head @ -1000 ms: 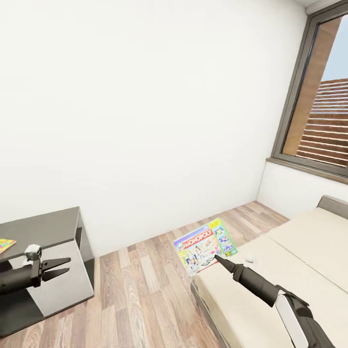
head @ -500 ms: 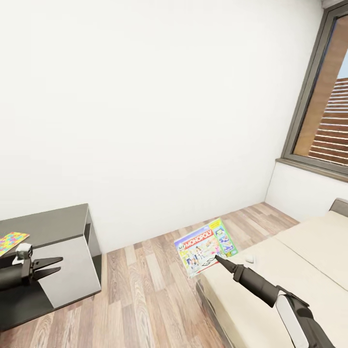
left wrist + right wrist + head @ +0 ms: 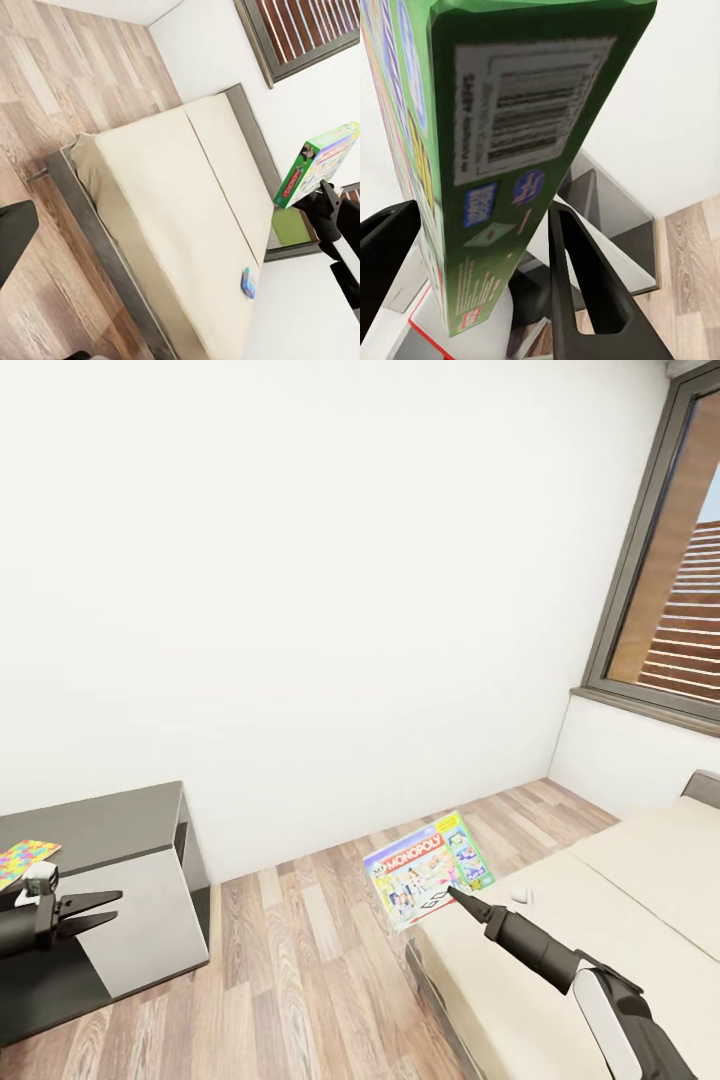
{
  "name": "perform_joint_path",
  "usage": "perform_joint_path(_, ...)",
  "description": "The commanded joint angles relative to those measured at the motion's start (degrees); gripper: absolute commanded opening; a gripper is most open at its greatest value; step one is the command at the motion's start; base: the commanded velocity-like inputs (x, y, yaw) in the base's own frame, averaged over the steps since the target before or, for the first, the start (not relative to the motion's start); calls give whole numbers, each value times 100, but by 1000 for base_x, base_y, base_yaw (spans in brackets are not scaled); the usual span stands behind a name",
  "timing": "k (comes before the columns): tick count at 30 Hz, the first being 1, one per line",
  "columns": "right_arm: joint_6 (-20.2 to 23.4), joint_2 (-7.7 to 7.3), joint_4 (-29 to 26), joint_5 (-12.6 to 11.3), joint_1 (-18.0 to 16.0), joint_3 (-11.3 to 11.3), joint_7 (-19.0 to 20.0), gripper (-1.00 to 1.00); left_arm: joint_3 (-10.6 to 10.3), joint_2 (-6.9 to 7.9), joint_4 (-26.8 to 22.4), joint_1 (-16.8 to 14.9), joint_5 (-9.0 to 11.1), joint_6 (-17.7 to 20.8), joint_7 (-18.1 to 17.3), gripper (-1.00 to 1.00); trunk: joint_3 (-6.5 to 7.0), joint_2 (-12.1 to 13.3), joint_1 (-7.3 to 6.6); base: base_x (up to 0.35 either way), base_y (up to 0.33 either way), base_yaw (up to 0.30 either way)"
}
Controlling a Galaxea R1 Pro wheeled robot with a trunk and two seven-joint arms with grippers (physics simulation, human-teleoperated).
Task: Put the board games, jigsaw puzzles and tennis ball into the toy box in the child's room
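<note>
1. my right gripper [image 3: 456,895] is clamped on the lower edge of a monopoly board game [image 3: 428,868], which stands up nearly on end above the foot of the bed [image 3: 600,900]. in the right wrist view the box's green side with the barcode [image 3: 521,142] sits between the two fingers [image 3: 585,292], a pinch on the thin dimension, which i judge is what keeps a flat box steady in transit.
2. my left gripper [image 3: 85,908] hangs empty with its jaws apart, in front of the dark table [image 3: 110,830], free for the next pickup.
3. a jigsaw puzzle [image 3: 25,857] lies flat on that table's top, at the far left of the head view.
4. in the left wrist view a small light blue board game [image 3: 249,282] lies on the mattress.
5. i judge the step in hand is carrying the held box over to the table; the toy box itself i cannot place from here.
</note>
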Motion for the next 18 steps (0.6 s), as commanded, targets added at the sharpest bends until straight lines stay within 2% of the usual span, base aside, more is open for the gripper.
perform_joint_path(1,45,-1,2,-38,-3,-4,6,-100,0,2,1,-3,-8,61,-26,100,-6,-7,3,0,0,0)
perform_joint_path(6,44,23,-4,-35,-3,-1,1,-100,-2,2,1,-3,-7,61,-26,100,-6,-7,3,0,0,76)
perform_joint_path(12,44,37,-7,-30,-3,4,-6,-100,-6,3,1,-3,-7,59,-26,100,-6,-7,3,10,20,254)
perform_joint_path(18,44,44,-7,-25,-3,11,-11,-100,-5,3,2,-3,-7,43,-26,100,-6,-7,3,146,151,287)
